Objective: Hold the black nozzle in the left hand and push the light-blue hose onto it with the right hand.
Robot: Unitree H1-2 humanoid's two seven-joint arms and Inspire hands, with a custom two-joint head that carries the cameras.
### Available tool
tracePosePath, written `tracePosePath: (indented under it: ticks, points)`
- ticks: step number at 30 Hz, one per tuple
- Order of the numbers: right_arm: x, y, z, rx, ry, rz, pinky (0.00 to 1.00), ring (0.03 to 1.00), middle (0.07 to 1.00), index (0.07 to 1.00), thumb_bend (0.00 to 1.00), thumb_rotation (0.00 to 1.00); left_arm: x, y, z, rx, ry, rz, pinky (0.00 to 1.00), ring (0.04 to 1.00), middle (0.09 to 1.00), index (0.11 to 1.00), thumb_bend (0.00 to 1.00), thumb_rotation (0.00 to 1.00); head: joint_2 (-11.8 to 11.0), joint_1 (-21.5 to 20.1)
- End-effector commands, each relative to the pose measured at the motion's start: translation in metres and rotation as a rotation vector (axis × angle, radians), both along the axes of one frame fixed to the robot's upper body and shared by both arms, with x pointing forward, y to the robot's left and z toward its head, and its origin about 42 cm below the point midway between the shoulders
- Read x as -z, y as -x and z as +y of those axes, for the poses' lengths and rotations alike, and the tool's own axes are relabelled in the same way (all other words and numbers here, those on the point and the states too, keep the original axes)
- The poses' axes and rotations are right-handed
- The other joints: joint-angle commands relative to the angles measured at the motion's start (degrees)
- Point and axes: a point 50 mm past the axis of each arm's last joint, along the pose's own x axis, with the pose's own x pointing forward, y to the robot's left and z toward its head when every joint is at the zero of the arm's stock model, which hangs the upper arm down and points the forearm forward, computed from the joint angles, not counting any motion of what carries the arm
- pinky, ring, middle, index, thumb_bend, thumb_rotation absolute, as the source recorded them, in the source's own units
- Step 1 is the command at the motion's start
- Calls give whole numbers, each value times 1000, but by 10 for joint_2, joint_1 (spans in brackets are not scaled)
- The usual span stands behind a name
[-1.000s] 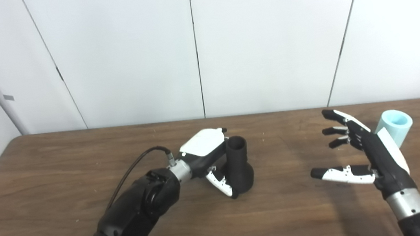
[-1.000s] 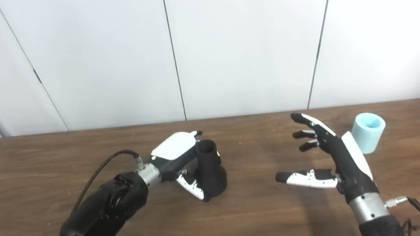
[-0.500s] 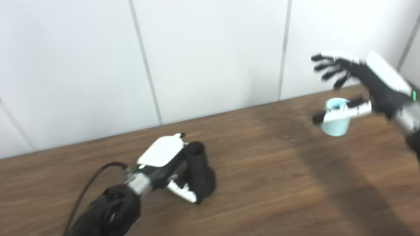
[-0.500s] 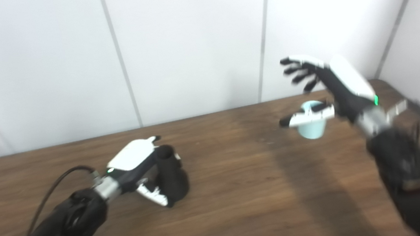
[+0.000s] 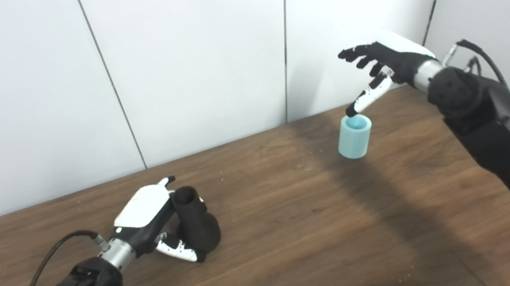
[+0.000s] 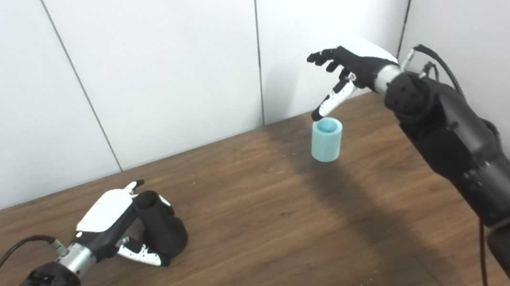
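Both hands apart: left hand (image 5: pixel 148 217) gripping nozzle (image 5: pixel 195 221), hose (image 5: pixel 354 137) free.

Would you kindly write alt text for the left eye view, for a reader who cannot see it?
The robot's right hand hovers open above an upright light-blue cylindrical hose piece near the far edge of a brown wooden table. At near left, the left hand is wrapped around an upright black plastic nozzle standing on the table.
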Motion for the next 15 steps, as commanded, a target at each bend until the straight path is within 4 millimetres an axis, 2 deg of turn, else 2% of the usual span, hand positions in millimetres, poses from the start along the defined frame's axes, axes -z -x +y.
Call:
tracePosePath:
  ticks: [1, 5, 15]
  points:
    - [-40, -9, -4, 55, 79, -82, 688, 853, 866, 848, 914, 177, 67, 26, 35, -29, -228, 184, 1000, 630, 494, 479, 525, 0, 0, -3]
    - [-41, -26, -4, 86, 91, 13, 740, 876, 890, 864, 944, 241, 67, 26, 36, -19, -228, 181, 1000, 626, 484, 486, 526, 0, -3, -9]
    - [-32, -43, -6, 74, 24, 140, 844, 918, 908, 892, 950, 167, 68, 27, 35, -8, -231, 179, 1000, 631, 475, 492, 526, 0, -3, -11]
